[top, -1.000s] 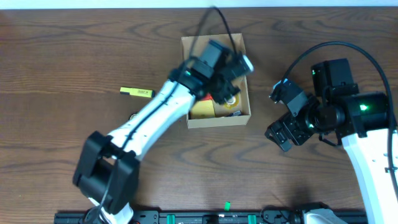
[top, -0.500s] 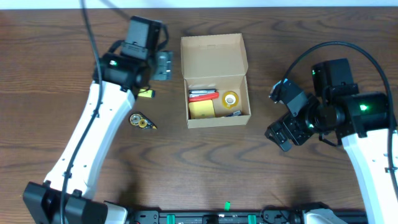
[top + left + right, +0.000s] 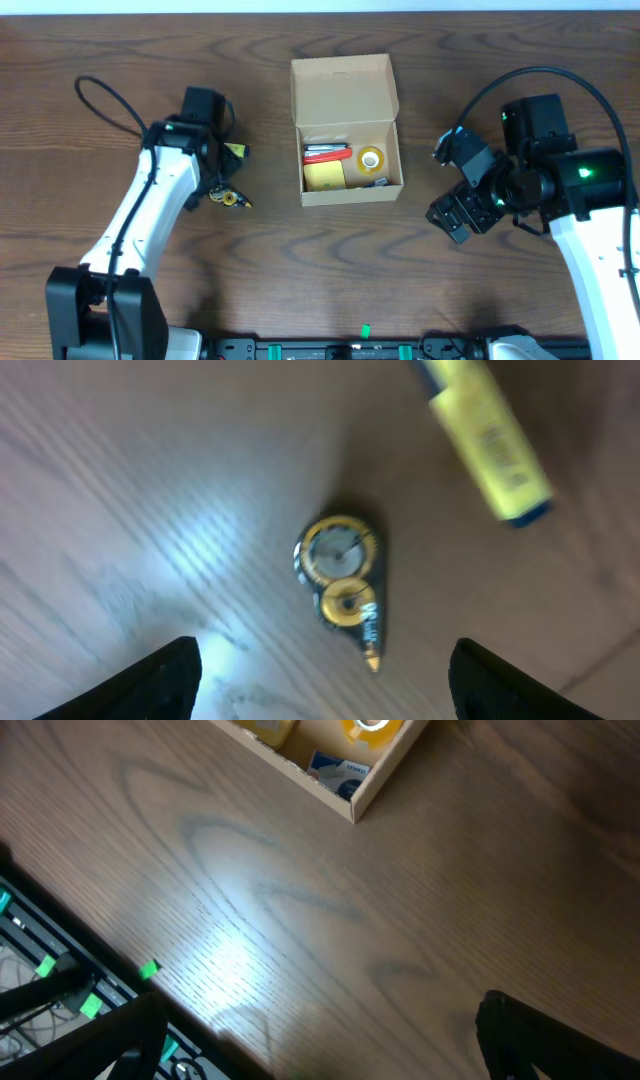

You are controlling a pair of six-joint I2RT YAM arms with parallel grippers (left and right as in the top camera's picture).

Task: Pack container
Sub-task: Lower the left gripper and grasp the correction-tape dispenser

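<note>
The container [image 3: 347, 190], a small tan cardboard box, stands with its flap lid [image 3: 342, 88] folded back. Inside lie red pens [image 3: 325, 153], a yellow pad [image 3: 323, 177] and a tape roll [image 3: 371, 158]. My left gripper [image 3: 217, 186] hangs open over a black-and-yellow correction tape [image 3: 231, 198], left of the box. In the left wrist view that correction tape [image 3: 341, 585] lies ahead of the gap between my fingertips [image 3: 165, 682], and a yellow highlighter [image 3: 487, 435] lies beyond it. My right gripper [image 3: 453, 214] stands open and empty, right of the box.
The right wrist view catches the container's near corner [image 3: 352, 802] with a blue item [image 3: 335, 770] inside, and the table's front rail with green clips [image 3: 148, 969]. The highlighter [image 3: 237, 150] is partly under my left arm.
My left arm has swung from above the container out to the left and down over the correction tape. The right arm has not moved.
</note>
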